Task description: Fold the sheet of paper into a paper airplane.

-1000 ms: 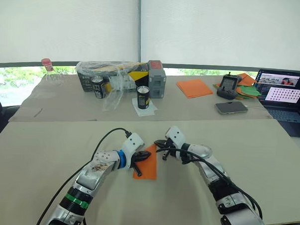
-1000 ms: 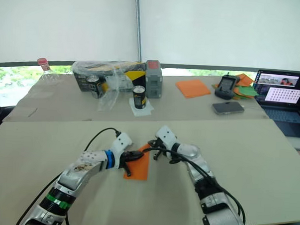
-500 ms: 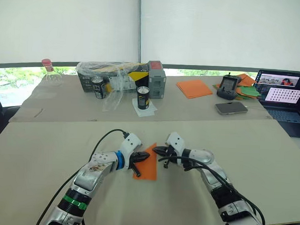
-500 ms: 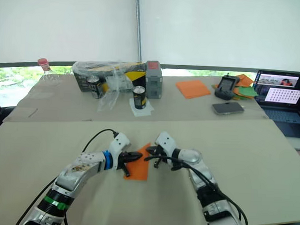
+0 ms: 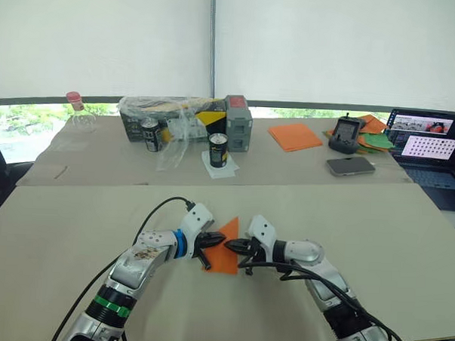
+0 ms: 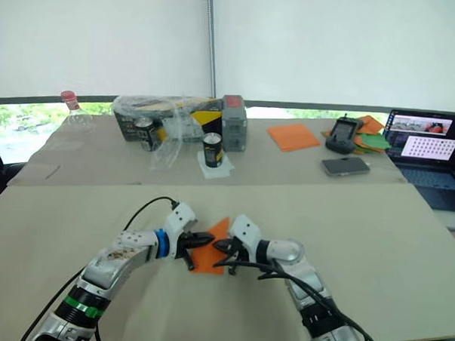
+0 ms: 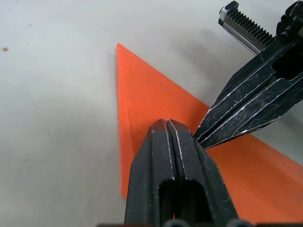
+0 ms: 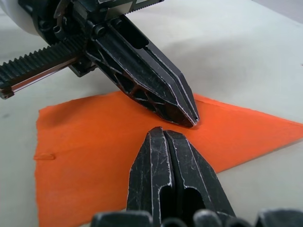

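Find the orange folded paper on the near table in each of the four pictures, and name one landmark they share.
Left eye view: paper at lower centre, between the two grippers.
Right eye view: paper at lower centre, just left of the middle.
Left wrist view: paper, point leading away from the camera.
Right wrist view: paper across the middle.
Shared landmark: the two shut gripper tips meeting on it, left gripper and right gripper.

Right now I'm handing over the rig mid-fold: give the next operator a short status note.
Left gripper: shut, tips down on the sheet of paper.
Right gripper: shut, tips on the same sheet, facing the left one.
Sheet: flat on the near table, between the arms, already folded to a point at its far end.
Done: nose folds.
Left: remaining folds and wings; no paper airplane yet.
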Motion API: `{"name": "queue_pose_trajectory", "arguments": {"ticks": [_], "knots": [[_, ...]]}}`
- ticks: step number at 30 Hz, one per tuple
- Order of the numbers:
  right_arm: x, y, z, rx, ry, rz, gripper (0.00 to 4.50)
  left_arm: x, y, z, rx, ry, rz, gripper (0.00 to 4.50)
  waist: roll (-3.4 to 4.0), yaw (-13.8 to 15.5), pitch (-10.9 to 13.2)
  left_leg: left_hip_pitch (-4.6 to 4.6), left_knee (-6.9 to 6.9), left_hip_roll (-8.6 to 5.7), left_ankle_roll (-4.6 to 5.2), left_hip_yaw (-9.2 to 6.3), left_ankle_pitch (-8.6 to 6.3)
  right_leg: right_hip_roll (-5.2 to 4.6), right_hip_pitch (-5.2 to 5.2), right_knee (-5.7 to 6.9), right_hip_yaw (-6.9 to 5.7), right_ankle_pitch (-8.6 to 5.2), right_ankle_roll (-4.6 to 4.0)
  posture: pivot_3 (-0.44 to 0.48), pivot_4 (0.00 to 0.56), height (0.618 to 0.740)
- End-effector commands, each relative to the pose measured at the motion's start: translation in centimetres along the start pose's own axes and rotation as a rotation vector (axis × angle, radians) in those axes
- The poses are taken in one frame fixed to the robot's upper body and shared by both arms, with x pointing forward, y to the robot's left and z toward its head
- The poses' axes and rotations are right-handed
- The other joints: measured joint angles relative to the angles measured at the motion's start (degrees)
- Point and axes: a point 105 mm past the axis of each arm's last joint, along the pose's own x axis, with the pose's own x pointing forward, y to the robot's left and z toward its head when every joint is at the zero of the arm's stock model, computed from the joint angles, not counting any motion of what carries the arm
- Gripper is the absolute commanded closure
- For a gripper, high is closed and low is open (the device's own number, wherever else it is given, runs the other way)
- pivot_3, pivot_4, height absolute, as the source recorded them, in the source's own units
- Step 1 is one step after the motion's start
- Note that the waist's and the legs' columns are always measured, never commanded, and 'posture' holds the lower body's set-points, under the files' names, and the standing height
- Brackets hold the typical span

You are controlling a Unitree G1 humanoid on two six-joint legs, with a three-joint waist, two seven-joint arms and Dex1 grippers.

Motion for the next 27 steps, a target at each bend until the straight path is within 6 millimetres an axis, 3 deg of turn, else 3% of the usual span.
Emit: {"name": "queue_pose_trajectory", "arguments": {"ticks": [1, 12, 17, 21, 24, 27], "knots": [[-0.5, 1.2, -2.1, 0.069, 0.073, 0.049, 4.5, 0.0, 0.1, -2.0, -0.034, 0.078, -0.002, 4.44, 0.0, 0.0, 0.0, 0.0, 0.0, 0.0, 0.0, 0.0, -0.01, 0.0, 0.0, -0.01, 0.0, 0.0, 0.0, 0.0, 0.15, 0.74], [-2.1, 3.9, -3.6, 0.17, 0.095, 0.118, 4.5, 0.3, 0.0, -0.9, -0.015, 0.049, -0.025, 4.44, 0.0, 0.2, 0.0, 0.01, 0.0, 0.0, 0.02, 0.0, -0.02, -0.04, 0.05, -0.07, 0.0, 0.0, 0.01, 0.0, 0.15, 0.74], [-3.3, 6.4, -4.2, 0.283, 0.119, 0.21, 4.5, 0.6, 0.1, -0.6, -0.005, 0.024, -0.019, 4.44, 0.0, 0.4, 0.0, -0.02, -0.01, 0.0, 0.06, -0.01, -0.04, -0.06, 0.06, -0.16, -0.02, 0.0, 0.01, 0.0, 0.15, 0.74], [-3.8, 6.0, -4.2, 0.268, 0.132, 0.192, 4.5, 0.9, -0.2, -0.6, -0.008, 0.02, -0.027, 4.44, 0.0, 0.4, 0.0, -0.02, -0.02, 0.04, 0.07, -0.02, -0.05, -0.05, 0.18, -0.39, -0.03, 0.0, 0.01, 0.0, 0.15, 0.74], [-4.3, 4.3, -1.9, 0.235, 0.061, 0.151, 4.5, 0.8, -0.6, -0.9, -0.017, 0.021, -0.033, 4.44, 0.0, 0.5, 0.0, -0.01, -0.02, 0.03, 0.11, -0.03, -0.07, -0.06, 0.23, -0.47, -0.07, 0.01, 0.02, 0.0, 0.15, 0.74], [-4.8, 3.8, 0.6, 0.235, -0.006, 0.168, 4.5, 0.6, -0.7, -1.1, -0.021, 0.023, -0.033, 4.44, 0.0, 0.6, 0.0, -0.15, -0.02, 0.02, 0.13, -0.03, -0.08, -0.1, 0.11, -0.48, -0.05, 0.02, 0.03, 0.0, 0.15, 0.74]]}}
